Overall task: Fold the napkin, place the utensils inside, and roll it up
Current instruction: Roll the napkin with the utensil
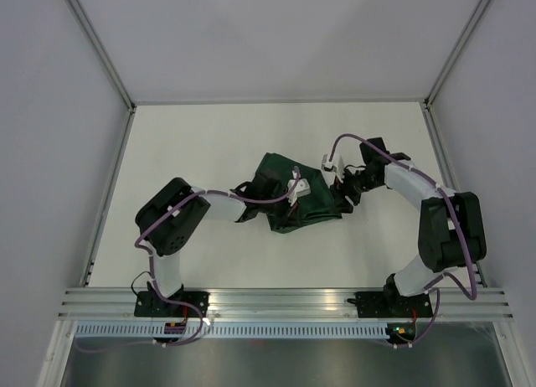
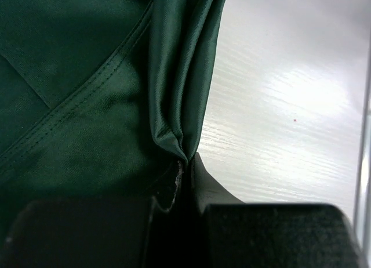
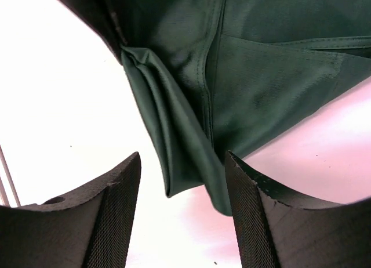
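napkin (image 1: pixel 295 204) lies bunched on the table (image 1: pixel 209 144), left hand (image 2: pixel 185 166) clamped on a gathered fold, right hand (image 3: pixel 182 158) spread apart at its right edge (the free one), loose fold hanging lengthwise into its gap.

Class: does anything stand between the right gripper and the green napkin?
Nothing visible does. The right gripper is open, and in its wrist view a folded edge of the napkin reaches down into the gap between its jaws.
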You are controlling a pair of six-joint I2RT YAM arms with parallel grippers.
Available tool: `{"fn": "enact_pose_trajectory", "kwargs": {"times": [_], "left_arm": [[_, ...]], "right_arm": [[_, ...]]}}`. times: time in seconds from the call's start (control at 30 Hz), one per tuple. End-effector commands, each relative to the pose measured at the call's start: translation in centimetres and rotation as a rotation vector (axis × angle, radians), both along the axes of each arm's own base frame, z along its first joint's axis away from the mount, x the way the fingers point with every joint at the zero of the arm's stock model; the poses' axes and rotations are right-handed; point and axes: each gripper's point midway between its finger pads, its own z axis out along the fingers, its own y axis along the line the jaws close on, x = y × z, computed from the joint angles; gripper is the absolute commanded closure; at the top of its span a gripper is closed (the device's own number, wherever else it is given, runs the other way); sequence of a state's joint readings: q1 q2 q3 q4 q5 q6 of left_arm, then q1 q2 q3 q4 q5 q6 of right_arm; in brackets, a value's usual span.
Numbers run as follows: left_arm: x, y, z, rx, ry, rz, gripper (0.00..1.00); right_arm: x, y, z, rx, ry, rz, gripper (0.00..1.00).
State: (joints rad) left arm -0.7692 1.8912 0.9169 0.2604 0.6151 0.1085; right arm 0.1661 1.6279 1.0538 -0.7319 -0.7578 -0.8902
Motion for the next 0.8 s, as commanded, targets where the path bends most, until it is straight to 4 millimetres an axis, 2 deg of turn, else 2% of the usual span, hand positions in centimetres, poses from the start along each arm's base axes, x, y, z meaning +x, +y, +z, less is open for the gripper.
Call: {"fn": "enact_pose_trajectory", "kwargs": {"times": [0.0, 0.03, 0.07, 0.1, 0.13, 0.17, 0.3, 0.33, 0.4, 0.43, 0.5, 0.63, 0.77], "left_arm": [[-3.5, 1.3, -2.7, 0.002, 0.304, -0.014, 0.98], [-3.4, 1.3, -2.6, -0.012, 0.325, -0.014, 0.98], [-3.1, 1.4, -2.6, -0.025, 0.346, -0.009, 0.98], [-3.6, 1.5, -2.6, -0.039, 0.396, -0.022, 0.98], [-3.6, 1.5, -2.7, -0.047, 0.414, -0.025, 0.98], [-3.4, 1.7, -2.6, -0.056, 0.431, -0.023, 0.98], [-3.7, 1.8, -2.6, -0.085, 0.517, -0.046, 0.98], [-3.8, 1.9, -2.9, -0.084, 0.546, -0.046, 0.98], [-3.9, 1.8, -2.7, -0.094, 0.585, -0.057, 0.98], [-3.9, 1.9, -2.8, -0.094, 0.599, -0.058, 0.98], [-4.0, 2.0, -2.9, -0.096, 0.630, -0.066, 0.98], [-4.0, 2.1, -3.5, -0.086, 0.681, -0.066, 0.98], [-3.8, 2.0, -3.8, -0.080, 0.711, -0.069, 0.98]], "right_arm": [[1.5, 1.0, 2.5, 0.071, -0.231, 0.053, 0.34], [1.3, 0.8, 2.1, 0.066, -0.253, 0.054, 0.34], [1.2, 0.8, 2.8, 0.064, -0.296, 0.057, 0.34], [1.6, 0.9, 3.0, 0.064, -0.341, 0.057, 0.34], [0.9, 0.7, 2.3, 0.055, -0.344, 0.056, 0.34], [1.0, 0.5, 2.8, 0.033, -0.391, 0.051, 0.34], [-0.5, 2.0, 2.1, -0.027, -0.489, 0.109, 0.33], [-1.0, 2.3, 1.3, -0.042, -0.504, 0.125, 0.33], [-1.7, 3.6, 1.6, -0.049, -0.575, 0.164, 0.33], [-2.6, 3.8, 0.7, -0.057, -0.574, 0.181, 0.33], [-3.3, 4.5, 0.8, -0.068, -0.622, 0.211, 0.33], [-4.7, 5.6, -0.1, -0.089, -0.646, 0.274, 0.33], [-6.5, 6.6, -1.7, -0.130, -0.641, 0.362, 0.34]]}}
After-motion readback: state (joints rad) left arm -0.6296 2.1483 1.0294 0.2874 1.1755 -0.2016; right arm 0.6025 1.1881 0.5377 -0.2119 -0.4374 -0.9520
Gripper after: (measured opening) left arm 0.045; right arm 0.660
